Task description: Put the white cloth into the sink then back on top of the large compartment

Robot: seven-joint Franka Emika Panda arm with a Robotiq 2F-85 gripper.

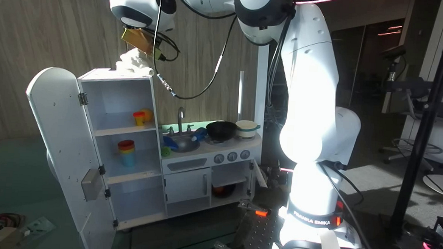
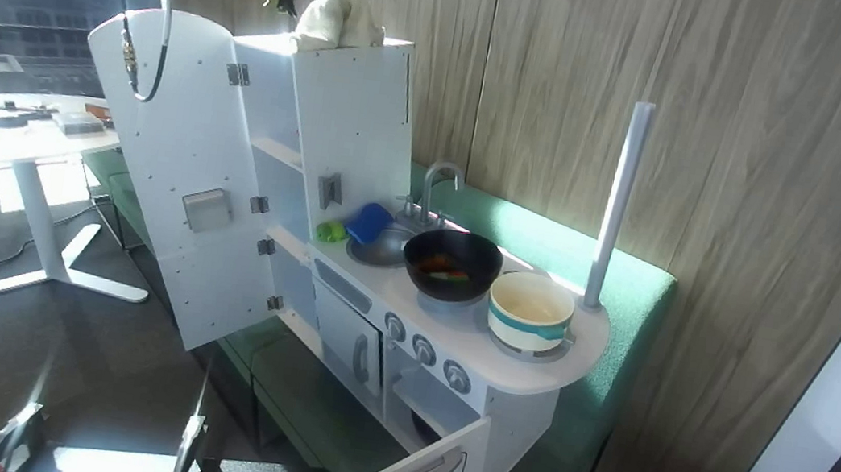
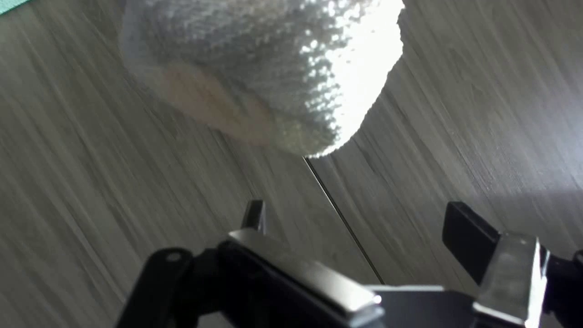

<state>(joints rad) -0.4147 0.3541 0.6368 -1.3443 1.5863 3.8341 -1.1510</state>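
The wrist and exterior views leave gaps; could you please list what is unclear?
Cloth: cropped by the wrist view's top edge.
Arm: cropped by the top edge in both exterior views.
Space behind the cupboard door: mostly hidden by it in both exterior views.
Table items: too small in an exterior view.

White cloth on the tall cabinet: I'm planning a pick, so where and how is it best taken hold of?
Probably by the raised hump of the white cloth, from above, letting the open gripper straddle it. The cloth lies bunched, its hump standing up from the tall cabinet, so a pinch there should meet only fabric.
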